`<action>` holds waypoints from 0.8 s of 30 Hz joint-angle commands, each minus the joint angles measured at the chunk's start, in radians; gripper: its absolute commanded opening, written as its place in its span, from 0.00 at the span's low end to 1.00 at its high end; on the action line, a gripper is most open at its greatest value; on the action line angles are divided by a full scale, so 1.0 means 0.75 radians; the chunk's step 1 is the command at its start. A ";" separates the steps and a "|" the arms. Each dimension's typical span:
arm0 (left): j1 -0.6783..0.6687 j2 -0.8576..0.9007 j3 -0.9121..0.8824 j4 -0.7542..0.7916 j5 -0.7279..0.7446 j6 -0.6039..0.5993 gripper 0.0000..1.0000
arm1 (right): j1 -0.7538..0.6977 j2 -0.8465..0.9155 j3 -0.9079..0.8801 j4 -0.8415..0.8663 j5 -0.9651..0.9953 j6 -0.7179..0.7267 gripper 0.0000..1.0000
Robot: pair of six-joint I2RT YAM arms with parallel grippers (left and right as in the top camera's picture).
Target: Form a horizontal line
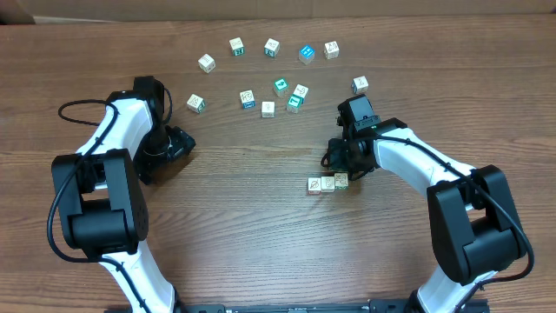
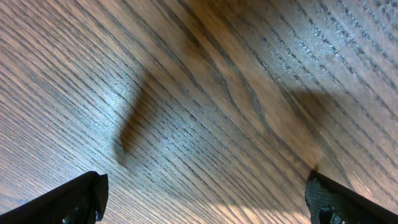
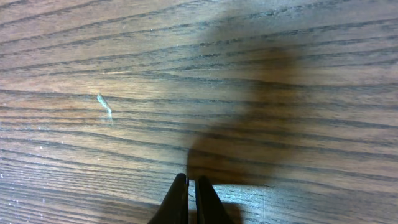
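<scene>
Only overhead shows the horizontal line [image 1: 327,183], just beside the right gripper [image 3: 191,183], pressed together. The left gripper [image 2: 205,196] stands wide apart

The tabletop [image 1: 243,226] is brown, dark-grained wood; horizontal line [image 1: 327,183] faces tan and white; loose cubes [image 1: 281,86] beyond it white, several teal.

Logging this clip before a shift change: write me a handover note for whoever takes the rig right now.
Left gripper: open, empty, over bare wood.
Right gripper: shut, holding nothing, close by the horizontal line.
Done: three cubes touching in a row, slightly slanted.
Left: about twelve loose cubes scattered farther back; probably add more and straighten the row.
</scene>
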 commanded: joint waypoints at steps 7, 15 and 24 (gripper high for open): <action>-0.005 -0.008 -0.009 0.001 -0.027 0.015 0.99 | -0.001 -0.008 0.027 0.023 -0.017 -0.004 0.04; -0.005 -0.008 -0.009 0.001 -0.027 0.016 1.00 | -0.001 -0.008 0.027 0.033 -0.038 0.002 0.04; -0.005 -0.008 -0.009 0.001 -0.027 0.015 0.99 | -0.001 -0.008 0.027 0.032 -0.037 0.001 0.04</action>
